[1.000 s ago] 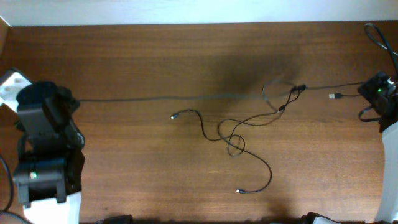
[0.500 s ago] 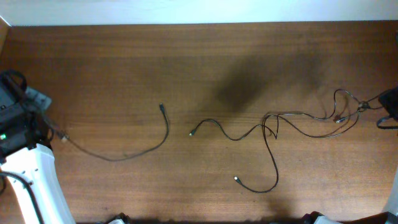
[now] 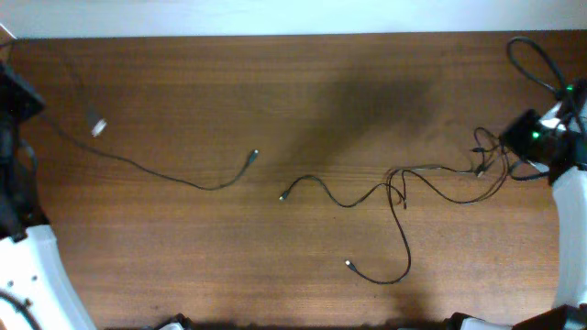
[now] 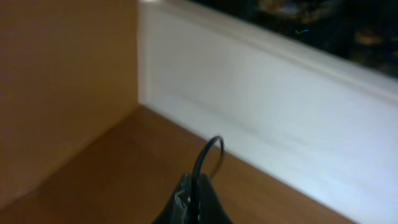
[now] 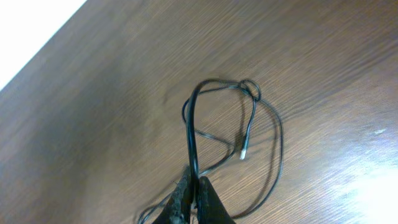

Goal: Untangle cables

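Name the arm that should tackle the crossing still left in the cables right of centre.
Probably right. The right hand pinches a strand of that tangle and sits on its side. The left hand is far off on the other side, gripping the separate cable.

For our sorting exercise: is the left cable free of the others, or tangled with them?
Free. Overhead, the left cable lies alone, well apart from the other cables, which cross one another towards the right.
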You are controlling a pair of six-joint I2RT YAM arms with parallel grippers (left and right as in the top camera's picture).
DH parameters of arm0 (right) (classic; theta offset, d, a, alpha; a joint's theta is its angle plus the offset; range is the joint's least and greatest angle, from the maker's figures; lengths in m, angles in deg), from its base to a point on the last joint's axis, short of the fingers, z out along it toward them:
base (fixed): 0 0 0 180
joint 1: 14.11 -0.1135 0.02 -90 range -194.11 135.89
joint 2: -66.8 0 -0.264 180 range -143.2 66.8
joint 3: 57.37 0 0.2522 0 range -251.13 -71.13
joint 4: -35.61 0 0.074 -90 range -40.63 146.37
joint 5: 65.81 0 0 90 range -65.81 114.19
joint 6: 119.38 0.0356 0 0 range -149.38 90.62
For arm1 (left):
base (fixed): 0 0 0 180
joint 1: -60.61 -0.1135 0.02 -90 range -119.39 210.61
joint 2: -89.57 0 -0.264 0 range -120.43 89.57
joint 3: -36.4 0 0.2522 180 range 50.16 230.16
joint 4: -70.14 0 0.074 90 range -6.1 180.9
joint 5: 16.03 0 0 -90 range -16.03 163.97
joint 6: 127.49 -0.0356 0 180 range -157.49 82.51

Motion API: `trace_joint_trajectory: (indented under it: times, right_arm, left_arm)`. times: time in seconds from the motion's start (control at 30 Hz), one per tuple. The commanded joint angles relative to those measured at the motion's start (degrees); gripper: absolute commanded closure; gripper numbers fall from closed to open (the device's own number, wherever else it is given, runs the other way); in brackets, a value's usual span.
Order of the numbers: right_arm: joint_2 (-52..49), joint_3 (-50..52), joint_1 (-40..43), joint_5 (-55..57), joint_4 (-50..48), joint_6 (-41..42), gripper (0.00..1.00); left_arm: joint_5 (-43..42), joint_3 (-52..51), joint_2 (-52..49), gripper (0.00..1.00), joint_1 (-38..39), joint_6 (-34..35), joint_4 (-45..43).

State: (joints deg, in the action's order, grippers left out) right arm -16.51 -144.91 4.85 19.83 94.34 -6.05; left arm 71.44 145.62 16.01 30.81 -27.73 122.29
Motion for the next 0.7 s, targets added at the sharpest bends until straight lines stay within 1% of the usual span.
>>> trace_joint_trajectory:
  times: [0.0,0.03,0.07,0.1,0.13,0.17,0.23,0.33,0.37,0.4,0.43,0.47,0.53,0.57,0.63,0.67]
  right_arm:
    - [-2.0,-0.3,-4.1,0.1,-0.2,-0.6,0.96]
    - [-2.2,-0.3,-4.7,0.0,-0.1,-0.6,0.96]
    - [-2.4,-0.3,-5.7,0.1,-0.2,-0.6,0.96]
    - [-2.6,-0.3,-6.7,0.1,-0.2,-0.6,0.96]
    - [-2.6,-0.3,-7.3,0.1,-0.2,-0.6,0.96]
    - [-2.6,-0.3,-7.9,0.1,-0.2,-0.6,0.96]
    - [-2.6,-0.3,-9.1,0.0,-0.1,-0.6,0.96]
    - [-2.6,-0.3,-10.5,0.1,-0.1,-0.6,0.96]
    - [-2.6,-0.3,-10.9,0.0,-0.1,-0.6,0.96]
    - [-2.6,-0.3,-11.4,0.1,-0.1,-0.6,0.96]
    - [-2.6,-0.3,-11.6,0.1,-0.1,-0.6,0.96]
    - [-2.6,-0.3,-11.6,0.1,-0.1,-0.6,0.96]
    - [-2.6,-0.3,-11.6,0.1,-0.1,-0.6,0.96]
    - [-2.6,-0.3,-11.6,0.1,-0.1,-0.6,0.96]
    - [-2.6,-0.3,-11.6,0.1,0.1,-0.6,0.96]
    - [-2.6,-0.3,-11.6,0.1,0.4,-0.6,0.96]
  left_arm:
    - [29.6,8.7,0.4,1.0,-1.6,-3.0,5.5]
    - [32.4,9.5,0.4,1.0,-3.1,-3.0,5.8]
    - [32.9,9.8,0.4,1.0,-5.6,-2.9,5.8]
    - [31.1,9.8,0.2,1.0,-10.2,-0.6,6.0]
    - [29.6,9.8,-0.1,1.0,-12.3,0.3,6.1]
    - [26.0,9.8,-0.7,1.0,-15.3,1.0,6.2]
    - [14.3,9.8,-2.3,1.0,-19.6,0.9,7.5]
    - [1.2,9.8,-4.9,1.0,-19.6,0.9,11.3]
    - [-4.5,9.8,-6.6,1.0,-18.9,0.9,13.3]
    - [-8.8,9.8,-8.6,1.0,-18.1,2.6,16.2]
    - [-10.1,9.7,-10.6,1.0,-17.0,5.4,19.6]
    - [-9.1,9.5,-12.6,1.0,-15.7,8.5,23.4]
    - [-4.0,9.3,-16.6,1.0,-13.0,16.3,30.2]
    - [-0.2,9.0,-17.9,1.0,-12.1,19.8,31.8]
    - [10.3,6.7,-20.7,1.0,-10.8,29.0,34.3]
    - [13.4,5.0,-21.7,1.0,-10.8,32.5,35.0]
